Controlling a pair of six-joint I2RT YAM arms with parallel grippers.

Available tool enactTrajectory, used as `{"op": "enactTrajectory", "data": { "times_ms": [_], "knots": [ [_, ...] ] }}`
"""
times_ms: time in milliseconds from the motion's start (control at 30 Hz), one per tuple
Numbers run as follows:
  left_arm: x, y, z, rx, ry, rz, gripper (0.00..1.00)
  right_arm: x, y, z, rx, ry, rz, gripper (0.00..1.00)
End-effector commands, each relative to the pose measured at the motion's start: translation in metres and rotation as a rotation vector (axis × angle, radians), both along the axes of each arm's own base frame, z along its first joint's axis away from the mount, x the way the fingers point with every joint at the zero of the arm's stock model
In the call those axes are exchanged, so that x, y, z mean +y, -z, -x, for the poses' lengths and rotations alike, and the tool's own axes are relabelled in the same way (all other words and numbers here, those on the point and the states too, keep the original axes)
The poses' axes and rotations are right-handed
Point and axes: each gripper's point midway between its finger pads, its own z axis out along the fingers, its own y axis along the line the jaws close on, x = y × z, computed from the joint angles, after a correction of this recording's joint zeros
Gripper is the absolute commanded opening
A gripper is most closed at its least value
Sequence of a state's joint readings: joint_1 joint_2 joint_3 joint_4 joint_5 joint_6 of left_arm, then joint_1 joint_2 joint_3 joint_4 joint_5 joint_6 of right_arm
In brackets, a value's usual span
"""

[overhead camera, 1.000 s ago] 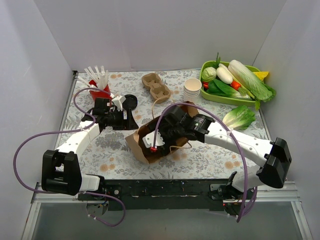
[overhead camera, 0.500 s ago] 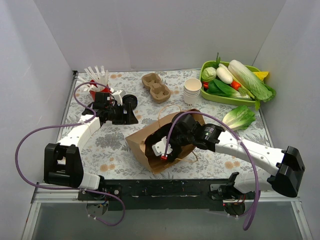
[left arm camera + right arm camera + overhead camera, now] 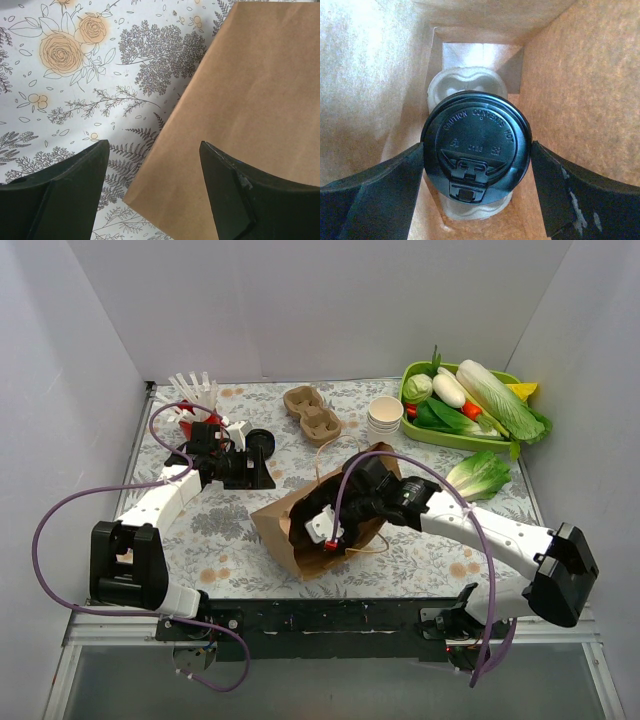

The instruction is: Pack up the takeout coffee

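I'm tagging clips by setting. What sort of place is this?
Likely a staged test booth rather than a café: plain white walls enclose a floral-clothed table holding a green tray of vegetables and a brown paper bag.

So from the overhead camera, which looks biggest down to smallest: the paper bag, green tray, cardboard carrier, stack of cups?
1. Bag and tray: about alike, too close to rank, and the bag is partly hidden.
2. Carrier.
3. Cups, slightly smaller.

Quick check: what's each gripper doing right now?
Left gripper: open, empty, above the table beside the brown paper bag.
Right gripper: closed on the lidded coffee cup, inside the bag.
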State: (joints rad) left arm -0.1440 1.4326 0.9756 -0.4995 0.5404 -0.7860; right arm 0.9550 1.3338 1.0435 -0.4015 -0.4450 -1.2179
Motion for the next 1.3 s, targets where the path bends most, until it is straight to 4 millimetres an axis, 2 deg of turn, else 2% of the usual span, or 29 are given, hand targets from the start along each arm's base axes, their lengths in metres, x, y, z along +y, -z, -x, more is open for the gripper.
{"op": "enactTrajectory", "data": {
  "times_ms": [0,300,567,733,767,833,900,933,1233,1267],
  "knots": [
    [0.002,-0.014,-0.006,-0.039,0.011,0.002,0.73,0.011,-0.009,0.007,0.017,-0.107,-0.022,0.01],
    [0.000,-0.015,0.002,-0.034,0.024,0.020,0.73,0.021,0.002,-0.002,-0.002,-0.099,0.020,0.01],
    [0.000,-0.015,0.010,-0.032,0.024,0.024,0.73,0.028,0.010,0.010,0.071,-0.166,0.043,0.01],
    [0.001,-0.014,0.013,-0.031,0.024,0.020,0.73,0.032,0.019,0.013,0.128,-0.189,0.071,0.01],
    [0.001,-0.014,0.013,-0.032,0.022,0.019,0.73,0.034,0.015,0.012,0.130,-0.189,0.070,0.01],
    [0.001,-0.015,0.013,-0.035,0.022,0.020,0.73,0.031,0.024,0.014,0.173,-0.194,0.107,0.01],
    [0.001,-0.019,0.012,-0.045,0.025,0.021,0.73,0.031,0.022,0.011,0.198,-0.190,0.118,0.01],
    [0.001,-0.020,0.013,-0.045,0.026,0.020,0.73,0.029,0.029,0.012,0.233,-0.185,0.148,0.01],
    [0.002,-0.028,0.013,-0.070,0.020,0.031,0.74,0.029,0.027,-0.001,0.299,-0.152,0.213,0.01],
    [0.002,-0.030,0.012,-0.076,0.020,0.033,0.74,0.022,0.030,0.000,0.336,-0.142,0.249,0.01]
  ]
}}
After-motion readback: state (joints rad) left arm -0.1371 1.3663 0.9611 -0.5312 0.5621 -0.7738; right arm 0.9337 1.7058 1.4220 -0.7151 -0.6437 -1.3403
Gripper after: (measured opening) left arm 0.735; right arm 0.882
